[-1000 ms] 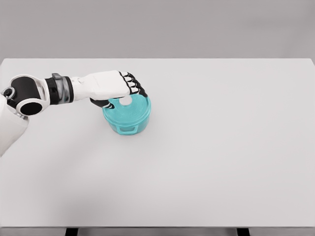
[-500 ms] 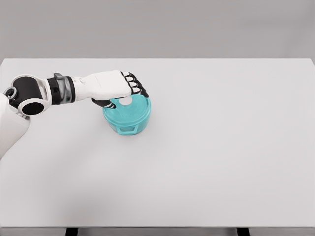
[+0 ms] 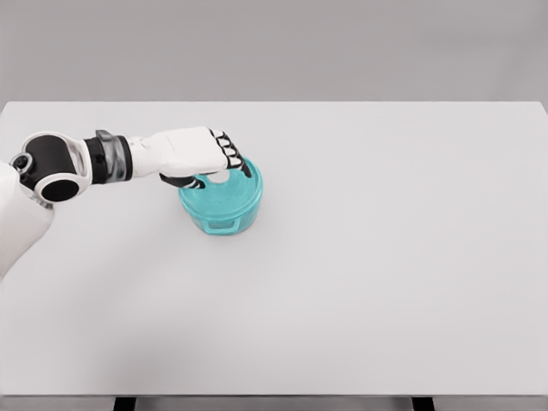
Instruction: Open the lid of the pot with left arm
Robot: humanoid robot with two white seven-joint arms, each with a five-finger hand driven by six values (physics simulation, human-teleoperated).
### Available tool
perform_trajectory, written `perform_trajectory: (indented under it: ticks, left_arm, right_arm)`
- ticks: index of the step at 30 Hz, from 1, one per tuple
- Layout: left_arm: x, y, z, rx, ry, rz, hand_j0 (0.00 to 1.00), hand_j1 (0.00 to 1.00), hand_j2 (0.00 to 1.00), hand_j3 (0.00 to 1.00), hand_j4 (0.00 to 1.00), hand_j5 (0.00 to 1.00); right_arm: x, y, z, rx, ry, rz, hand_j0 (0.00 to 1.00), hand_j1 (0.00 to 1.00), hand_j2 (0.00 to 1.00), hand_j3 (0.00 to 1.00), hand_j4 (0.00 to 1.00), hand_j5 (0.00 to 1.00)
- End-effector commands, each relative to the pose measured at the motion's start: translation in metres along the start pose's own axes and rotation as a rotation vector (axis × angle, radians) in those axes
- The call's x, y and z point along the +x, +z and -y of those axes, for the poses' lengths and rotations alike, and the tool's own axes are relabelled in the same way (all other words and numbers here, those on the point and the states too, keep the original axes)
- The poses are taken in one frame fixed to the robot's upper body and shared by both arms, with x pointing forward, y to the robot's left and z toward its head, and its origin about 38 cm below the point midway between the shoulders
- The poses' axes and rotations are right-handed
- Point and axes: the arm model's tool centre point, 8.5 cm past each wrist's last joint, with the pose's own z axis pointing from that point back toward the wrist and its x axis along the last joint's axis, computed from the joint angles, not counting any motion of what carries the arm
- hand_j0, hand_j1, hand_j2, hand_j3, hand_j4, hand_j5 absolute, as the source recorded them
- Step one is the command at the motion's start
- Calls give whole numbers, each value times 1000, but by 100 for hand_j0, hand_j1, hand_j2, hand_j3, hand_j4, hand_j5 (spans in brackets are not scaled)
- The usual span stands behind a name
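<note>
Pot (image 3: 221, 204) sits left of centre in the frame, teal, lid (image 3: 224, 188) on. From the left we bring the left hand (image 3: 199, 152) over it, fingers (image 3: 233, 159) curled down around the white knob (image 3: 220, 176). We judge the grip should close firmly, then lift straight up so the pot stays put on the table (image 3: 385, 257).

Teal pot (image 3: 221, 205) w/ white knob (image 3: 222, 176); white hand (image 3: 199, 152), black fingers (image 3: 233, 154); white table (image 3: 360, 257)
</note>
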Motion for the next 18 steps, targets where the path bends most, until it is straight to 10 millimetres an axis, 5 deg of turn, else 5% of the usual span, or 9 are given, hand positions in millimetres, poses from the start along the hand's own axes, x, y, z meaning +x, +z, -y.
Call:
perform_trajectory:
  ticks: [1,18]
  left_arm:
    - [0,-1,1,-2,5,1,76,76,76,76,76,76]
    - [0,-1,2,-5,5,2,63,63,63,63,63,63]
  right_arm:
    - [0,0,0,0,-1,0,100,100,100,100,100,100]
    - [0,0,0,0,-1,0,100,100,100,100,100,100]
